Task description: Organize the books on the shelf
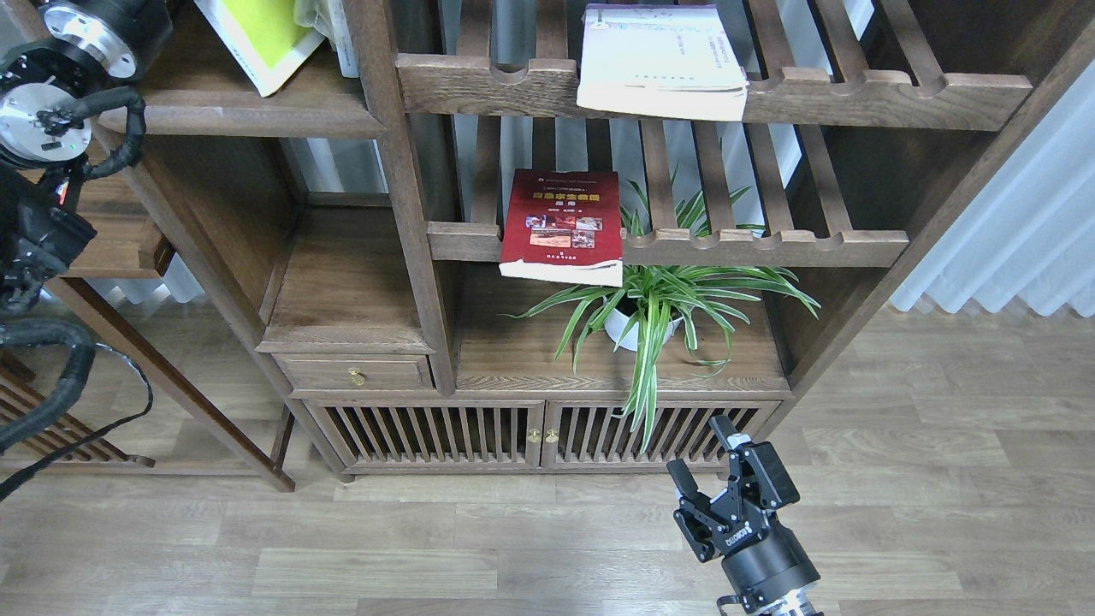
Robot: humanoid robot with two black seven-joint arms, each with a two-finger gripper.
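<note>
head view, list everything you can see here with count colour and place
books: 3; lime-yellow and white on solid shelf top left; white-lavender on upper slatted rack; dark red on lower slatted rack
plant: 1, green in white pot, below red book
drawer: 1, brown, brass knob
cabinet doors: 2, slatted, bottom
curtain: white, right
floor: wood planks
left arm: black, left edge, gripper not seen
right gripper: black, open, empty, bottom centre
</note>
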